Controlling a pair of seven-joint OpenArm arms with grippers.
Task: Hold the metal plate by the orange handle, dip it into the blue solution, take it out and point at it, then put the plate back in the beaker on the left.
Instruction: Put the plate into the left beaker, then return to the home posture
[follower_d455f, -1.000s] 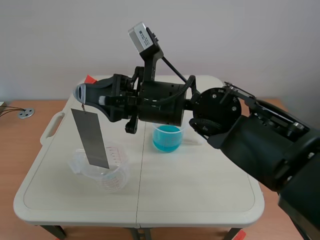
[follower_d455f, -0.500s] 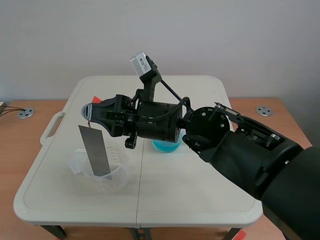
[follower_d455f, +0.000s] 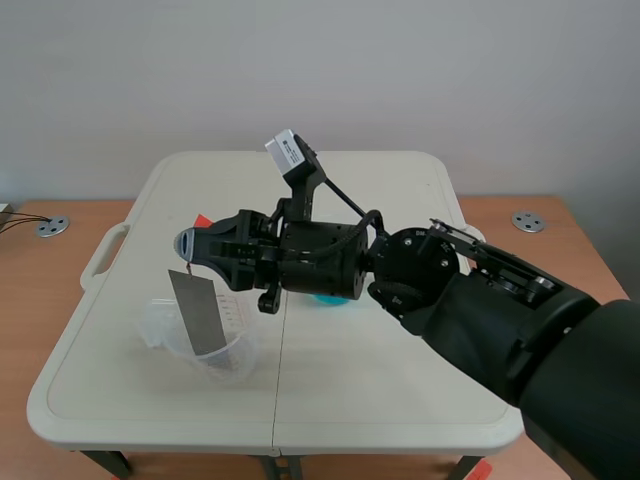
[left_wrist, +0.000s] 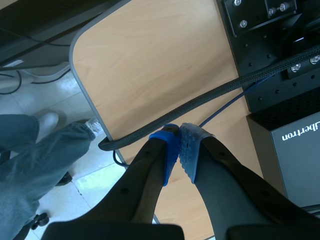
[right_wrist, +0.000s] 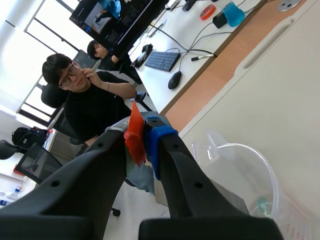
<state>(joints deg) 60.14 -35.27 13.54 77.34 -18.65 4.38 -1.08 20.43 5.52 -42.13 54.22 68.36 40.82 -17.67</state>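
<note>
My right arm reaches across the table from the right. Its gripper (follower_d455f: 186, 243) is shut on the orange handle (right_wrist: 134, 135), which shows between the blue pads in the right wrist view. The grey metal plate (follower_d455f: 197, 312) hangs upright from it, with its lower end inside the clear beaker (follower_d455f: 228, 362) at the left of the table. The same beaker (right_wrist: 240, 167) lies just ahead of and below the gripper (right_wrist: 142, 132). The beaker of blue solution (follower_d455f: 325, 298) is almost wholly hidden behind the arm. My left gripper (left_wrist: 180, 142) is shut on nothing, off the table.
The white folding table (follower_d455f: 400, 380) has a carry handle (follower_d455f: 103, 250) at its left edge. The left wrist view shows a wooden desk (left_wrist: 150, 75), a black cable (left_wrist: 210, 100) and a black box (left_wrist: 295, 145). A person (right_wrist: 92, 100) sits at a desk beyond the table.
My right gripper has come down with the plate, and the plate's lower end has sunk deeper into the clear beaker.
</note>
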